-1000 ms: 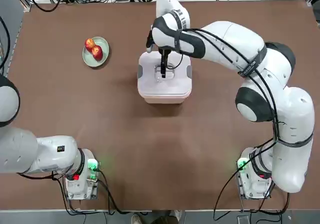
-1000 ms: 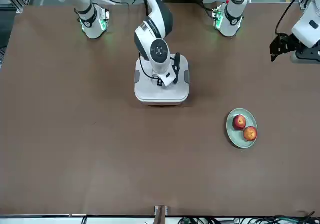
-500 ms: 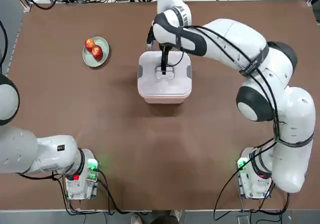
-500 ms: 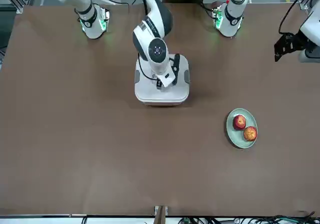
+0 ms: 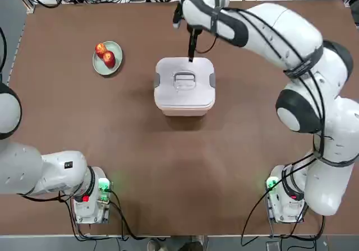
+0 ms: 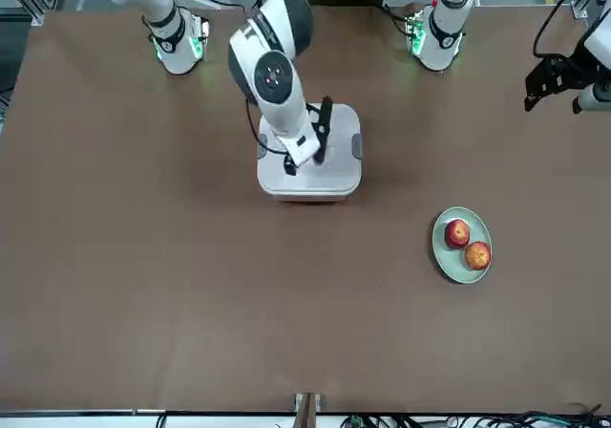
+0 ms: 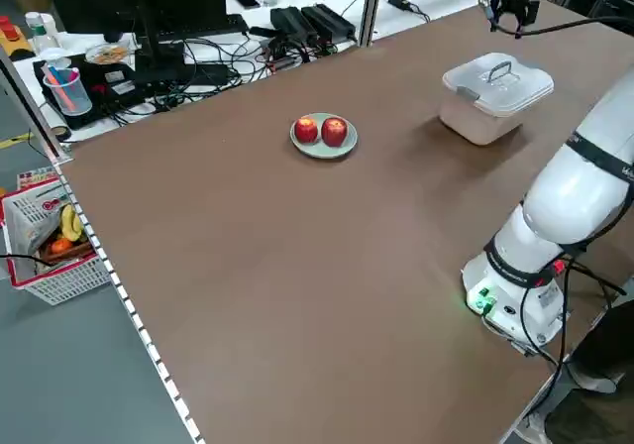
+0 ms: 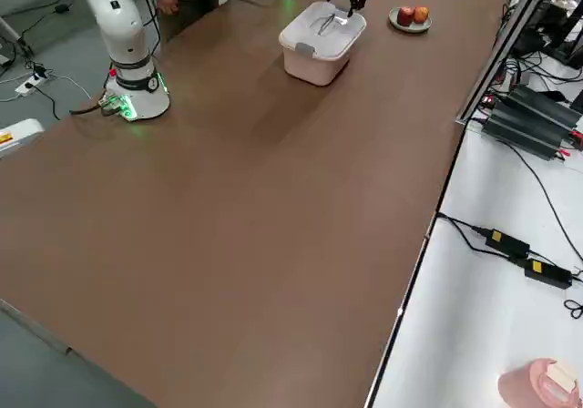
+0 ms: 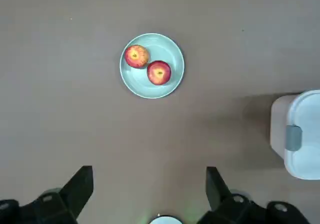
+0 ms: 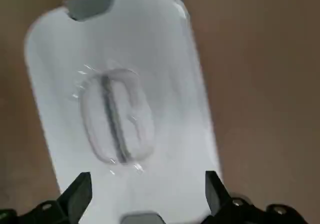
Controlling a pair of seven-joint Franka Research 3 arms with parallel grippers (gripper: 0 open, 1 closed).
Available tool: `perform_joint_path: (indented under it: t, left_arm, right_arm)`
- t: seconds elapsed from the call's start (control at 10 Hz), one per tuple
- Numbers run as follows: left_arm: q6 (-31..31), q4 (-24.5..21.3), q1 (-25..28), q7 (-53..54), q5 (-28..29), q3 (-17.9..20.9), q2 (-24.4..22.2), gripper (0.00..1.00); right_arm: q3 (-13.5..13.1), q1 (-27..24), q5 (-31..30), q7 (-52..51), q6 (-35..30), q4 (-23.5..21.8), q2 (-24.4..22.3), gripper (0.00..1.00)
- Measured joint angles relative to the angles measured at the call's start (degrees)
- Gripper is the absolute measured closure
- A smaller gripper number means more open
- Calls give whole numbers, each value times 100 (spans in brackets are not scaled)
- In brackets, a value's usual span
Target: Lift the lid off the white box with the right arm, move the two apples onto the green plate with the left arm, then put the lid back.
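Right gripper [image 5: 190,57] risen off lid [image 5: 184,74] toward 12 o'clock, jaws apart, empty. Smooth white plastic box [image 5: 184,102] closed.

Glossy white plastic lid [image 5: 184,81]; matt brown table [image 5: 112,128]; smooth mint-green plate [image 5: 99,64].

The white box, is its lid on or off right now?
On. The lid sits flat on the white box, grey clips at both sides. The right gripper, open, hangs above its far edge, holding nothing.
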Motion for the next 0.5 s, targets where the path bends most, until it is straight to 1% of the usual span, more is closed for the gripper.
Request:
perform_joint_path:
  t: [0.1,0.2,0.4,0.5]
  left_arm:
    - [-13,-2,40,0,-33,1,18,0]
    - [-21,-2,58,0,-35,2,44,0]
    - [-19,-3,60,0,-35,-4,67,0]
    - [-17,-6,54,-1,-35,-19,69,0]
  right_arm:
    - [6,-251,-467,310,-18,-3,-172,0]
    - [53,-621,-880,477,-46,-11,-336,0]
    - [264,-1730,-1595,550,-16,-58,-569,0]
    - [384,-2333,-1827,567,188,-91,-601,0]
